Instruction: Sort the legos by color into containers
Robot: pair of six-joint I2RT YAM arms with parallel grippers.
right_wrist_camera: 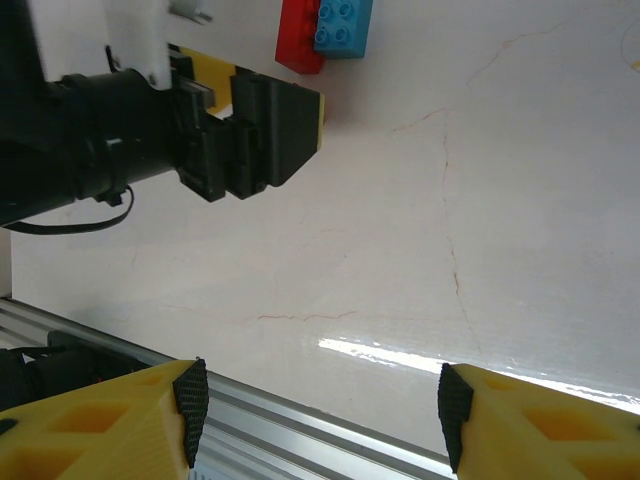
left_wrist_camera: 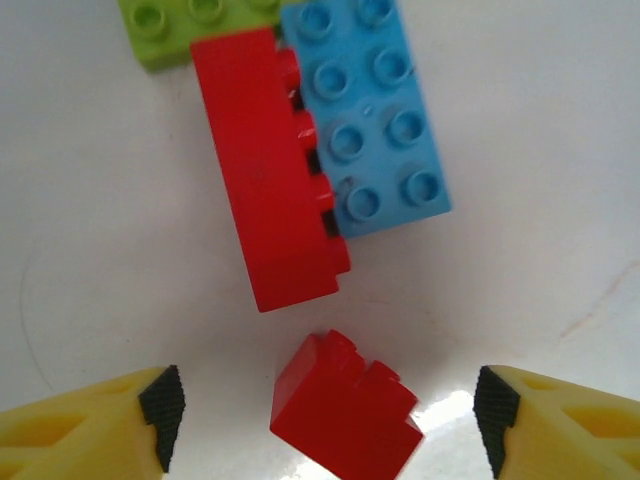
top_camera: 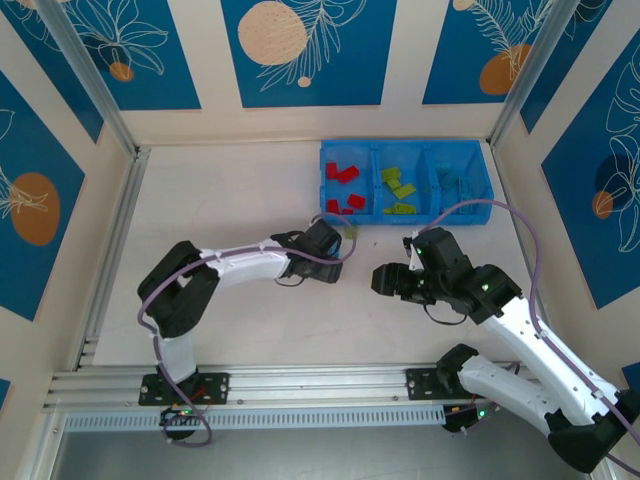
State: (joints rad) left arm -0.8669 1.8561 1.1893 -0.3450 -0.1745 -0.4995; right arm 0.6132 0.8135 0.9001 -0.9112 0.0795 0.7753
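– Between the yellow pads of the left gripper (left_wrist_camera: 327,415) a small red brick (left_wrist_camera: 345,412) is seen on the tabletop (left_wrist_camera: 540,230). The jaws are spread wide and the brick is touched by neither pad.
– How much is sorted?
– Most, it is judged. In the tray (top_camera: 470,216), near the far edge of the tabletop, red bricks (top_camera: 345,185) are kept in the left compartment, green ones (top_camera: 398,190) in the middle and light blue ones (top_camera: 455,182) in the right.
– What is left?
– At least four loose bricks. Beyond the small one a long red brick (left_wrist_camera: 265,170) is laid against a light blue brick (left_wrist_camera: 370,110), with a lime green brick (left_wrist_camera: 190,25) behind them. These are given clearly by the left wrist view, and the compartments by the top view.
– And the right gripper (right_wrist_camera: 322,415)?
– It is held open and empty over bare tabletop.
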